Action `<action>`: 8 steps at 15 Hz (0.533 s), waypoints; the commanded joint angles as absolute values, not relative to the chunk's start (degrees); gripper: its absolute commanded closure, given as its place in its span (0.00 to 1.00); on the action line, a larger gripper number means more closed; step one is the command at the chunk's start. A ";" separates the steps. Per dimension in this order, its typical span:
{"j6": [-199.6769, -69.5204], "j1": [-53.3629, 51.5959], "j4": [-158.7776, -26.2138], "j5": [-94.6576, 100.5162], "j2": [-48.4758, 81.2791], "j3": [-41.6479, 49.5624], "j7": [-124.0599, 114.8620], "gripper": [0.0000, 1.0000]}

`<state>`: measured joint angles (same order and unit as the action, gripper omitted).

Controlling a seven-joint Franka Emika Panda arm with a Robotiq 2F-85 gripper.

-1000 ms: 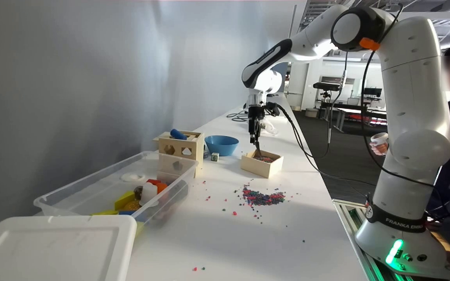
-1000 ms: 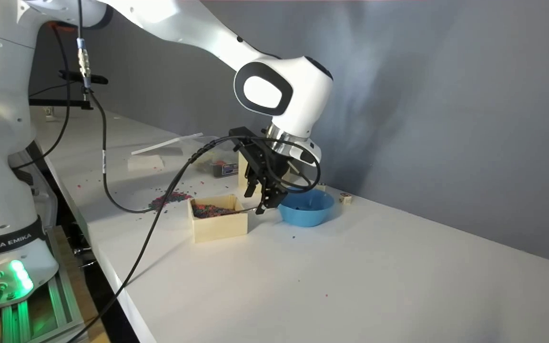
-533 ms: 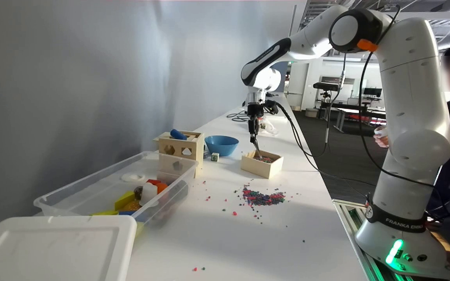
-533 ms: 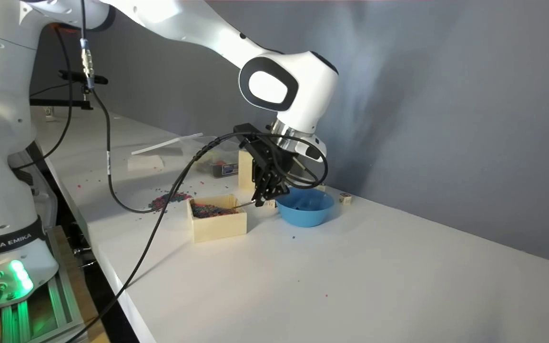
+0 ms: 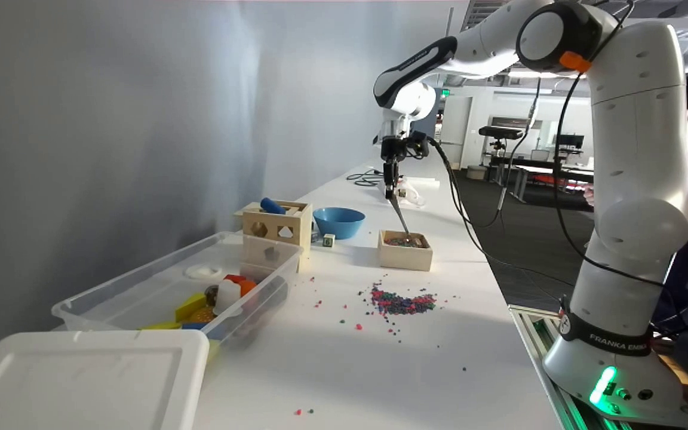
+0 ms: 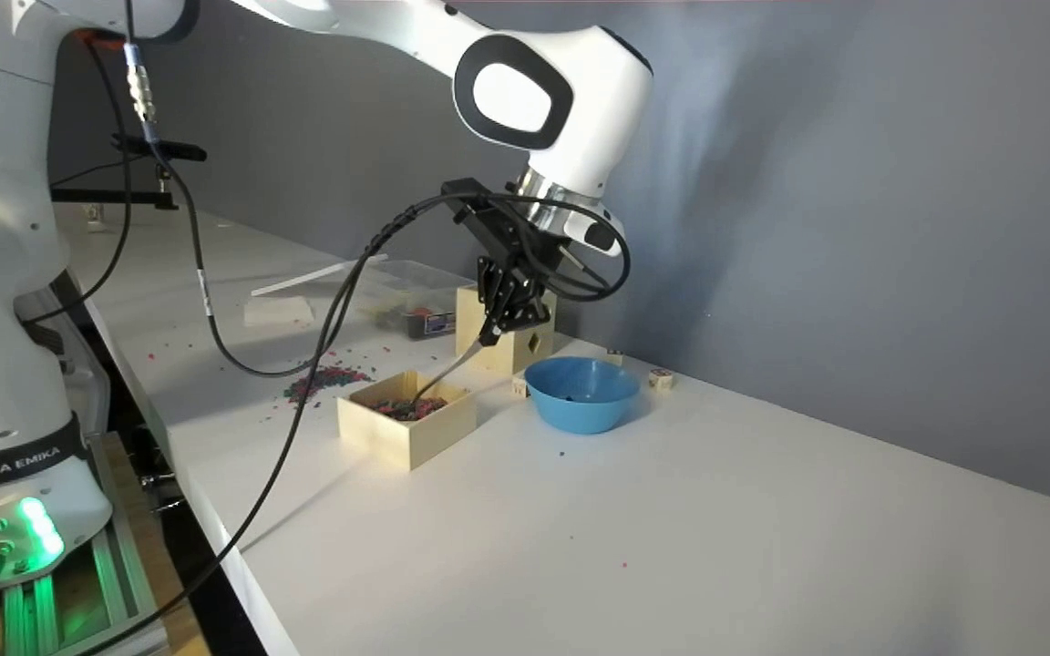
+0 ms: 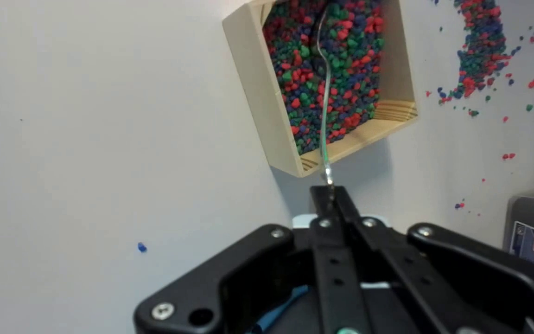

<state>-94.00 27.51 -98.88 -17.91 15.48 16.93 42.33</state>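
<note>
My gripper (image 7: 332,191) is shut on the handle end of a thin metal spoon (image 7: 326,104). The spoon slants down from the fingertips, and its bowl end rests among red, green and dark blue pebbles (image 7: 297,76). These pebbles lie in a small open wooden box (image 7: 260,93). In both exterior views the gripper (image 5: 390,194) hangs above the box (image 5: 405,258), to one side of it, with the spoon (image 6: 454,366) bridging the gap over the box wall. A blue bowl (image 6: 584,408) stands on the table near the box; only a blue sliver shows in the wrist view.
Loose pebbles (image 5: 401,303) lie piled and scattered on the table. A wooden shape-sorter box (image 5: 303,233) and a small letter block (image 5: 328,240) stand near the bowl. Farther along are a clear plastic bin (image 5: 105,304) and a white lid (image 5: 93,382). Black cables (image 6: 283,465) hang from the arm.
The jaws have gone from open to shut on the spoon. My gripper has risen, lifting the handle more steeply, and the wooden box has turned on the table.
</note>
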 commanded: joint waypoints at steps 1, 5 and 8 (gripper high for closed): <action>-92.72 28.13 -98.91 -19.74 11.96 16.97 43.30 0.99; -94.35 27.58 -99.06 -20.06 9.49 17.48 43.21 0.99; -96.86 27.16 -99.38 -19.60 7.60 17.74 44.27 0.99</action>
<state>-94.84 27.54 -98.75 -18.51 9.94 17.16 42.58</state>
